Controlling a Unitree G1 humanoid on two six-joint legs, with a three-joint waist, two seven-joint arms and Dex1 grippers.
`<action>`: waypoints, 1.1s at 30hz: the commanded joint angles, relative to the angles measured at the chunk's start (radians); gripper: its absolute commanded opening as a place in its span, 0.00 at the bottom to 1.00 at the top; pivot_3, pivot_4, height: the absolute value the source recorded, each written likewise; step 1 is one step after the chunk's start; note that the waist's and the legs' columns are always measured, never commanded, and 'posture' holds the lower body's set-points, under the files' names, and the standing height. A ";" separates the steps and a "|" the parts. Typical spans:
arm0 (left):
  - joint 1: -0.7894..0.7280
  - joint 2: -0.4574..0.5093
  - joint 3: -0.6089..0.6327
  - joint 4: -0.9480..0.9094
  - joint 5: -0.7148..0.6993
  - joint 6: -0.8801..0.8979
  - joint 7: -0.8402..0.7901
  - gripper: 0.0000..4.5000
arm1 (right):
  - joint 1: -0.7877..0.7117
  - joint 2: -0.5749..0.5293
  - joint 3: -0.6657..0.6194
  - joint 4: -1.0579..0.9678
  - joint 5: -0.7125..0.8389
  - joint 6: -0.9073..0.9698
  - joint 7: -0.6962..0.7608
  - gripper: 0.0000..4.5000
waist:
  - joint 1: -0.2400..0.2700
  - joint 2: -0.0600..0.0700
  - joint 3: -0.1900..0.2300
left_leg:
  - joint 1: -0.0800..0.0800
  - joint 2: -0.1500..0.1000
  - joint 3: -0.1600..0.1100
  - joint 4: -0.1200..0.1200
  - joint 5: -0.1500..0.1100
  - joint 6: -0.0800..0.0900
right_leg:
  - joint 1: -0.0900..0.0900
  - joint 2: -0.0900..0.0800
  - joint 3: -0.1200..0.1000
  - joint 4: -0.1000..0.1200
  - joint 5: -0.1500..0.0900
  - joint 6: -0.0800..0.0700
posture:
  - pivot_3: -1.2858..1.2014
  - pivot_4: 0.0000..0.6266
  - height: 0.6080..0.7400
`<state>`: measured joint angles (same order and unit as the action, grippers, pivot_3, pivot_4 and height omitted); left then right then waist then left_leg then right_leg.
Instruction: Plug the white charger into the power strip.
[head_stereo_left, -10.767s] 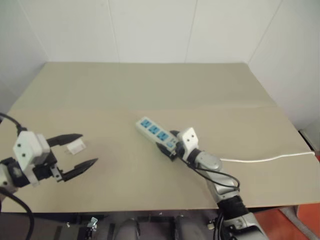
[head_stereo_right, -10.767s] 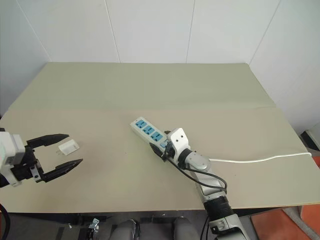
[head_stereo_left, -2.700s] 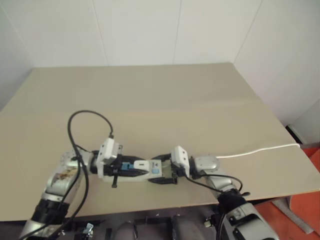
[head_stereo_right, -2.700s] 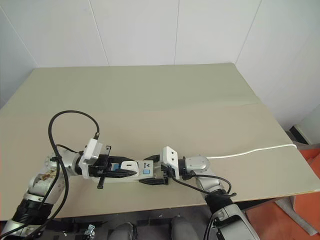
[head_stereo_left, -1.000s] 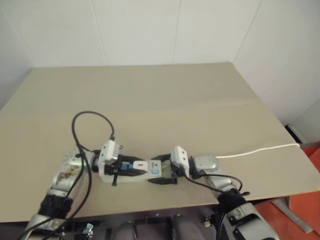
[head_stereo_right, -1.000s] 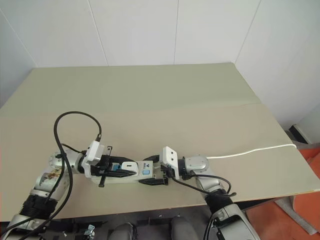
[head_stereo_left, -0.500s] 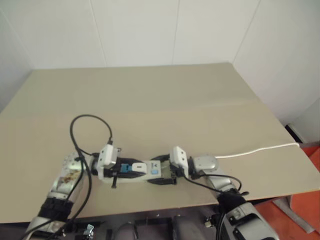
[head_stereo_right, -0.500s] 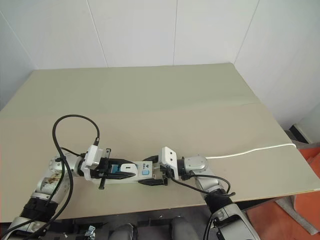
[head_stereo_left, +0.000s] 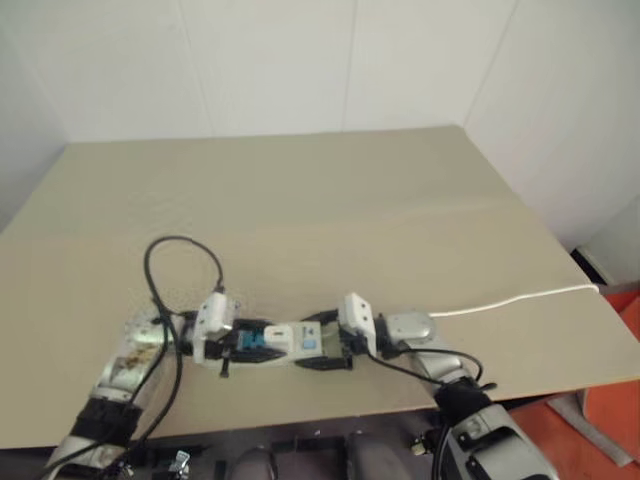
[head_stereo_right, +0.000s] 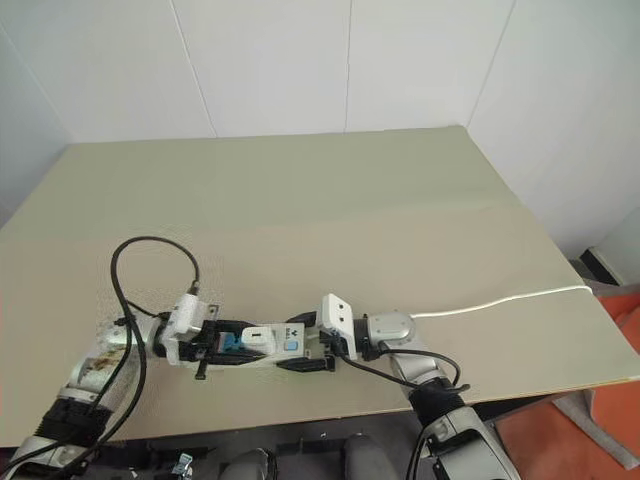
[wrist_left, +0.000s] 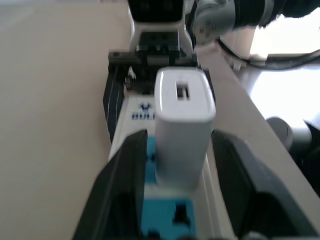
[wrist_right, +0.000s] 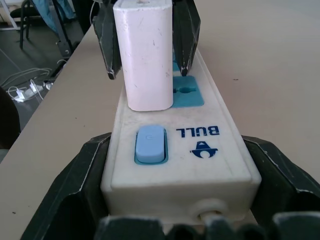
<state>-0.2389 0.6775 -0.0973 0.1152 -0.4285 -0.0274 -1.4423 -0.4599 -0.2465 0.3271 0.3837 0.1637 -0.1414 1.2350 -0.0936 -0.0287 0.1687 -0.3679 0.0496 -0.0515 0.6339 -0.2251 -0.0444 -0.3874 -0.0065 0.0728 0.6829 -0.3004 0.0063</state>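
Near table edge: long white plastic power strip with blue socket faces (head_stereo_right: 262, 345) lies flat on the beige tabletop (head_stereo_right: 300, 200), cord end toward the right arm. Right gripper (head_stereo_right: 303, 343) is clamped on that end, black fingers (wrist_right: 65, 195) pressed against both side walls just past the small blue rocker switch (wrist_right: 150, 144). Jaws stand wide because the strip body fills them.

Small white boxy charger (wrist_right: 145, 55) stands upright in the socket next to the switch, base flush on the blue face, no prongs showing in either wrist view. Reads as seated, or very nearly.

Left gripper (wrist_left: 172, 170) straddles the charger. Its black fingers (wrist_left: 122, 180) are parted, with a visible gap on each side in the left wrist view, so nothing is held. Judgement: this is the release step, insertion looks done.

Next move calls for pulling the left gripper straight back along the strip without clipping the charger, since a sideways drag could rock it out. Right hand should hold the strip down until the left is clear, then let go. Can't confirm full seating depth from here.

Further out: thin white cord (head_stereo_right: 500, 300) trails off toward the right table edge. Black cable loop (head_stereo_right: 150, 260) rises over the left arm.
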 joint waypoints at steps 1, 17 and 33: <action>0.006 0.004 -0.010 -0.047 -0.018 0.063 -0.011 0.75 | 0.006 0.003 0.015 0.011 -0.009 0.011 0.004 0.77 | 0.001 0.000 0.000 | 0.000 0.000 0.000 0.000 0.000 0.000 | 0.000 0.000 0.000 0.000 0.000 0.000 | 0.52 0.24 1.00; -0.100 0.306 0.184 -0.157 -0.116 0.252 -0.109 1.00 | -0.004 -0.056 -0.038 -0.045 0.011 0.039 0.002 0.99 | 0.002 -0.002 0.004 | -0.004 0.000 0.000 -0.001 0.000 0.000 | -0.002 -0.001 0.000 -0.005 0.000 0.000 | 0.52 0.24 1.00; 0.322 0.355 0.574 -0.312 -0.105 0.320 0.059 1.00 | 0.380 -0.508 -0.500 -0.560 0.232 0.258 -0.103 0.99 | 0.048 -0.002 0.018 | -0.023 -0.001 0.001 0.002 0.000 0.001 | -0.019 -0.004 -0.002 -0.004 0.002 -0.003 | 0.52 0.24 1.00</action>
<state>0.0663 1.0285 0.4133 -0.1618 -0.5175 0.2827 -1.4014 -0.0920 -0.7391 -0.1176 -0.1211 0.3570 0.1008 1.1439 -0.0456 -0.0303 0.1868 -0.3895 0.0487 -0.0502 0.6356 -0.2255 -0.0439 -0.4056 -0.0100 0.0709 0.6786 -0.2993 0.0049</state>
